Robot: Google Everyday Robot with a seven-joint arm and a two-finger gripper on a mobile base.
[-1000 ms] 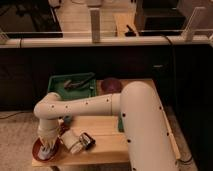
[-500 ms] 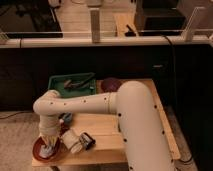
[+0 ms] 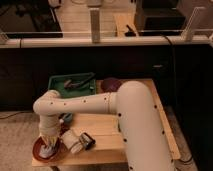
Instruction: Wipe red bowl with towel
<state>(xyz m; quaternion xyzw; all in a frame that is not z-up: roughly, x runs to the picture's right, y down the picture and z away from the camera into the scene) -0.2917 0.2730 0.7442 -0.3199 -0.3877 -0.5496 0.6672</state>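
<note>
A: Where is the red bowl (image 3: pixel 46 148)?

B: At the front left corner of the wooden counter (image 3: pixel 107 131), right under the arm's wrist.

A: And the pincer (image 3: pixel 48 148)?

B: It points straight down into the bowl, with something pale, likely the towel (image 3: pixel 47 150), bunched at its tip. How far its jaws stand apart I cannot tell; the wrist hides them.

A: So which step is this?

B: I judge it the wiping itself: cloth against the bowl's inside.

A: What does the next move call for?

B: Small sweeps around the basin with light downward pressure, so the bowl doesn't slide toward the counter edge or bump the white roll (image 3: pixel 73 141) and dark object (image 3: pixel 88 141) just beside it.
</note>
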